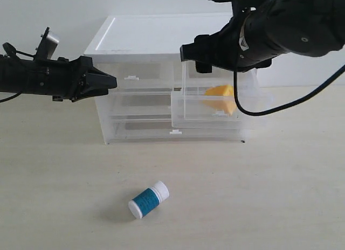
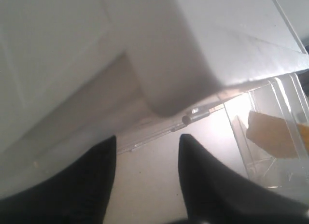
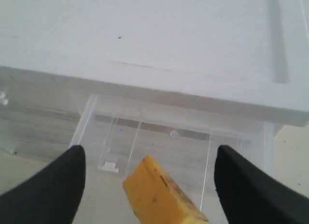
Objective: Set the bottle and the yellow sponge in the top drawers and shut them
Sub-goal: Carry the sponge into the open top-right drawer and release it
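Observation:
The yellow sponge [image 1: 222, 92] lies inside the right top drawer [image 1: 188, 111], which is pulled out from the unit. My right gripper [image 1: 194, 58] hovers just above that drawer, open, and the right wrist view shows its fingers wide on either side of the sponge [image 3: 159, 195] without touching it. The left top drawer [image 1: 135, 71] is closed. My left gripper [image 1: 111, 81] is open and empty, level with that drawer at the unit's left front corner. The bottle [image 1: 149, 200] lies on its side on the table in front of the unit, far from both grippers.
The drawer unit has a white top [image 1: 156, 34] and two full-width clear drawers [image 1: 175, 132] below, both closed. The pulled-out drawer juts forward over the table. A black cable [image 1: 280, 107] hangs from the right arm beside the unit.

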Controlling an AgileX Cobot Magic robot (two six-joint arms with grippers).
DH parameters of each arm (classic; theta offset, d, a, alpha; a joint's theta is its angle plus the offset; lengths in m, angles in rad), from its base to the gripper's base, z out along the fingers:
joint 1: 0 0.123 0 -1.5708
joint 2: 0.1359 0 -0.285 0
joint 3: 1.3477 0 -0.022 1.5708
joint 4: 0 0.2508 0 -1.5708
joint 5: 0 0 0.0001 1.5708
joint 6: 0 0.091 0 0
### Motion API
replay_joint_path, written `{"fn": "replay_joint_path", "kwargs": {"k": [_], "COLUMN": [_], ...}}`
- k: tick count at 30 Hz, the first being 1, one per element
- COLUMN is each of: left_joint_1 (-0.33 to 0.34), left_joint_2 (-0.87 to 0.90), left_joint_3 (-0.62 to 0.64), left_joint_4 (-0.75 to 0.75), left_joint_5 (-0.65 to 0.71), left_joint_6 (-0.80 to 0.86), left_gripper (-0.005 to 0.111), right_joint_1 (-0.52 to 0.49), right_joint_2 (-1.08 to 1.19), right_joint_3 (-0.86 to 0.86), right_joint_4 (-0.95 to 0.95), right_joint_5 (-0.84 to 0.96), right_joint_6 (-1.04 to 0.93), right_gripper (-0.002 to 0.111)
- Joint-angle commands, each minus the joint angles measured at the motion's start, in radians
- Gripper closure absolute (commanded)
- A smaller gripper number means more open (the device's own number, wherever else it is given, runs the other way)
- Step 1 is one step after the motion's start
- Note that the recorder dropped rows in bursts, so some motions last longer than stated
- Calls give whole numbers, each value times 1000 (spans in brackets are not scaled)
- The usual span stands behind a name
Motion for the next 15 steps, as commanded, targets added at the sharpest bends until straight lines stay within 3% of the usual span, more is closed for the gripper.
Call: {"fn": "replay_joint_path", "kwargs": {"k": [1, 10, 15], "left_joint_1": [7, 7, 7], "left_joint_2": [6, 6, 6], "left_joint_3": [-14, -14, -14], "left_joint_4": [-51, -51, -43], "left_joint_5": [-68, -61, -50], "left_joint_6": [7, 7, 7], "left_gripper": [66, 66, 66], "right_joint_1": [-6, -4, -4], "right_joint_2": [-89, -162, -153], "right_joint_3": [-6, -3, 55], "right_joint_4": [100, 600, 609], "right_joint_5": [57, 473, 410], "right_joint_6": [-69, -472, -468], "right_gripper": [49, 49, 49]}}
